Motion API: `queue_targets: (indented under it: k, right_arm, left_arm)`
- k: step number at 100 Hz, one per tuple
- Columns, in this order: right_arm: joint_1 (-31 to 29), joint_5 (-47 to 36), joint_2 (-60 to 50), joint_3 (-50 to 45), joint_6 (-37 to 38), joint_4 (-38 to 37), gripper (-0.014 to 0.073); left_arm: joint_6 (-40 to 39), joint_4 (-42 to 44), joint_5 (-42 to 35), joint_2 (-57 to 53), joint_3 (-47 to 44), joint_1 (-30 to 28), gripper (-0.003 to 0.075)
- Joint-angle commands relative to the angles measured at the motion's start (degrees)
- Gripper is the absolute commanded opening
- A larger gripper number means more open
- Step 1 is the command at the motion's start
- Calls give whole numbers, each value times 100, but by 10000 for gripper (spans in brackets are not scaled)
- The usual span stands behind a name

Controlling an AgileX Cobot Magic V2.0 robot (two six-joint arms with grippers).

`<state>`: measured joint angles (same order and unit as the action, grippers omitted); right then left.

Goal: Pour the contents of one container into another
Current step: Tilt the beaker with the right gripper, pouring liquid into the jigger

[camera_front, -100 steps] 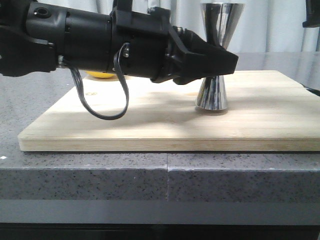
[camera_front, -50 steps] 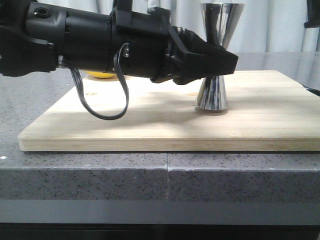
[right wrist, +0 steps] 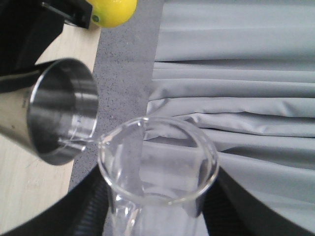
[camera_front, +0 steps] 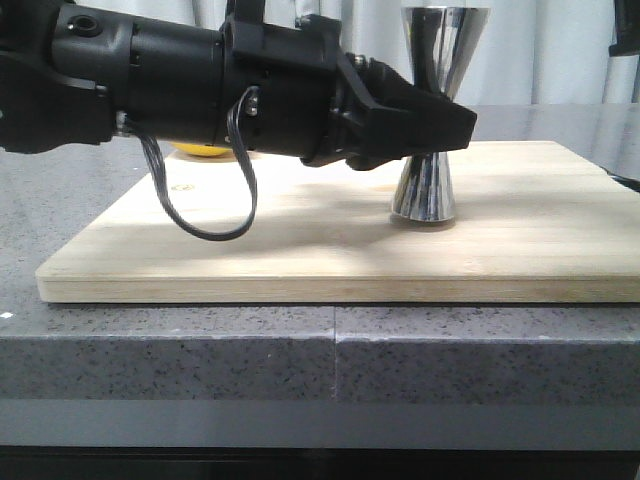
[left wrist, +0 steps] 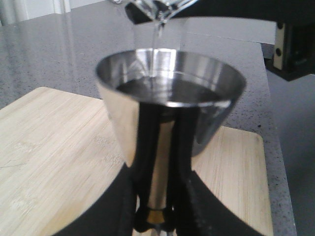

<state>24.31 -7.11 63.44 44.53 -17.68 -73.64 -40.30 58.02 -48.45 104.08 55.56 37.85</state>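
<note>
Grey speckled stone tabletop [camera_front: 200, 360] with 1 vertical seam on its front edge. Pale grey pleated curtain [camera_front: 560, 60] hangs behind. Lighting bright and even.

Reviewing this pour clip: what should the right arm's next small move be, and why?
Probably hold the tilt. A thin stream falls from the glass beaker spout into the steel jigger, held at the waist by the left gripper. Liquid sits below the rim, so levelling looks premature.
</note>
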Motion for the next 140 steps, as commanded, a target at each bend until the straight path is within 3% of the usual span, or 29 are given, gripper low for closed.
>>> queue_targets:
  k: [1,55,124,140]
  right_arm:
    - [25,-91,-142,210,-43,18,251]
    - [25,-176,-142,210,51,154,250]
    - [-43,-297,-142,210,110,3020,250]
    - [-236,-508,-132,210,110,3987,250]
  left_arm:
    - [-44,-255,-451,-328,136,13,-21]
    - [-44,-255,-451,-328,136,13,-21]
    - [-44,-255,-465,-328,136,13,-21]
    - [-44,-255,-465,-328,136,13,-21]
